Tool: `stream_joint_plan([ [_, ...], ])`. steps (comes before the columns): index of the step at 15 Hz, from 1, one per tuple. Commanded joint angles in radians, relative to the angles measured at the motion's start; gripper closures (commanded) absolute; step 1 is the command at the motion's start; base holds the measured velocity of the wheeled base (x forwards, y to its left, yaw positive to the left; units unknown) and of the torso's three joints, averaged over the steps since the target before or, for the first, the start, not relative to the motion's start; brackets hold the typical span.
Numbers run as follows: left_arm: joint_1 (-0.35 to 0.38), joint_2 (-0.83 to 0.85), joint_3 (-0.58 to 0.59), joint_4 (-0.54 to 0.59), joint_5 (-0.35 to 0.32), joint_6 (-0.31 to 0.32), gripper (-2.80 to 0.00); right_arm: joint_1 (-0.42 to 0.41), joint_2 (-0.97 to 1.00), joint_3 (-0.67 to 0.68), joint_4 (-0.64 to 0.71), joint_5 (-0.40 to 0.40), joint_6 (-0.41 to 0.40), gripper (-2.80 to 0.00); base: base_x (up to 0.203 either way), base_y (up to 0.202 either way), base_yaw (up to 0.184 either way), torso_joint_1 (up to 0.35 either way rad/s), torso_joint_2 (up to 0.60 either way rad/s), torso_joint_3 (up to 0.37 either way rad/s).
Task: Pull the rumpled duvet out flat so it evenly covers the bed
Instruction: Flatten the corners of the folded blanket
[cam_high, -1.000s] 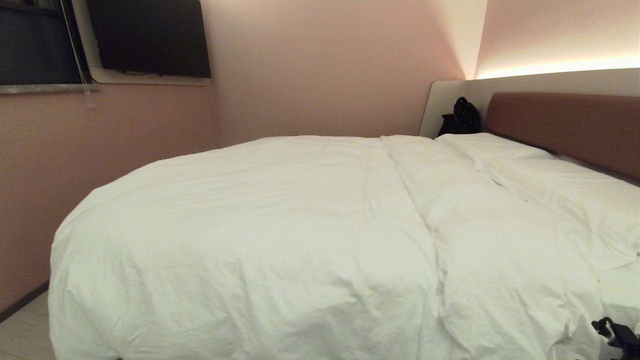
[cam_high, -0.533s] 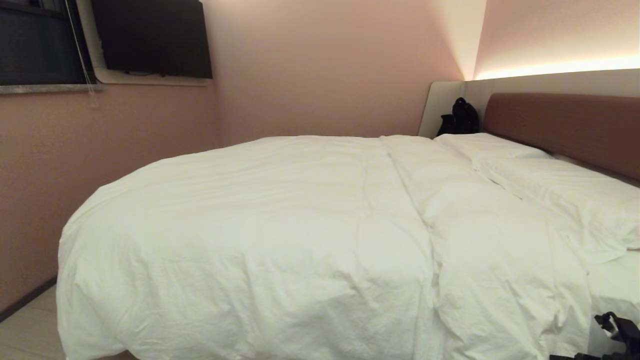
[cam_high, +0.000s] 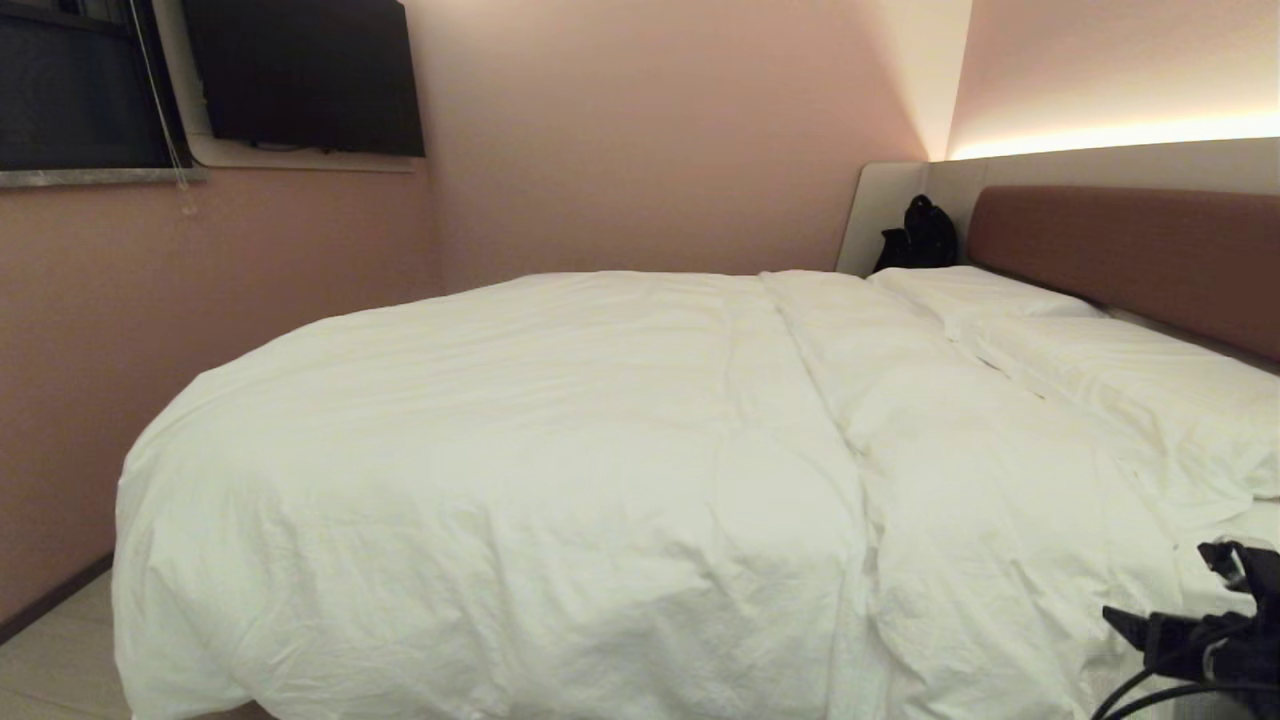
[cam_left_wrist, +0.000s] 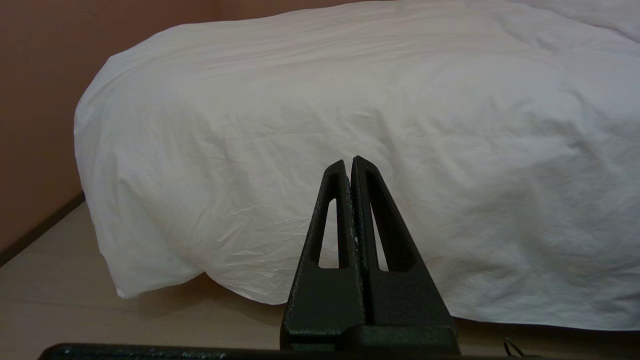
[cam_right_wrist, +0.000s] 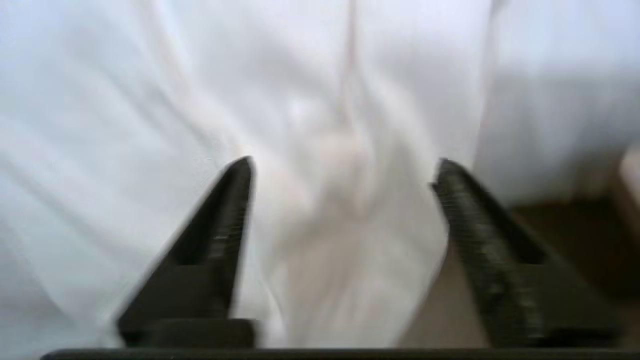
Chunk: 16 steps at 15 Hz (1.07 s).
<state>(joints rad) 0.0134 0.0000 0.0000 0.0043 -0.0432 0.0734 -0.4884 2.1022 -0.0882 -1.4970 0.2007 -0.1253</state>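
The puffy white duvet (cam_high: 600, 450) lies wrinkled over the bed (cam_high: 1130, 250), with a long crease toward the pillows, and hangs over the near side. At the lower right of the head view my right gripper (cam_high: 1170, 590) stands open by the duvet's near right corner. In the right wrist view a hanging fold of the duvet (cam_right_wrist: 340, 225) lies between the spread fingers of the right gripper (cam_right_wrist: 344, 164). My left gripper (cam_left_wrist: 348, 161) is shut and empty, low beside the bed, facing the duvet's overhang (cam_left_wrist: 350, 100).
Two white pillows (cam_high: 1130, 380) lie against the brown headboard. A black bag (cam_high: 925, 235) sits in the far corner. A pink wall (cam_high: 200, 280) with a dark screen (cam_high: 300, 75) runs close along the bed's left side. Pale floor (cam_left_wrist: 75, 310) shows under the overhang.
The head view shifted slightly at first. My right gripper has risen from the bottom right corner and come further into the head view beside the duvet's corner. The left gripper has not moved.
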Motion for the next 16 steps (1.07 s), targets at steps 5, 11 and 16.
stream_joint_plan([
  [5,0.000,0.002,0.000,0.000,0.000,0.000,0.00,0.146,-0.188,-0.307,0.221,-0.229,0.059,0.00,0.000,0.000,0.000,0.000,0.00,0.000],
  [11,0.000,0.002,0.000,0.000,0.000,0.000,0.00,0.307,-0.385,-0.621,0.904,-0.353,0.342,0.00,0.000,0.000,0.000,0.000,0.00,0.000],
  [16,0.000,0.002,0.000,0.000,0.000,0.000,0.00,0.401,-0.561,-0.574,1.052,-0.357,0.351,0.00,0.000,0.000,0.000,0.000,0.00,0.000],
])
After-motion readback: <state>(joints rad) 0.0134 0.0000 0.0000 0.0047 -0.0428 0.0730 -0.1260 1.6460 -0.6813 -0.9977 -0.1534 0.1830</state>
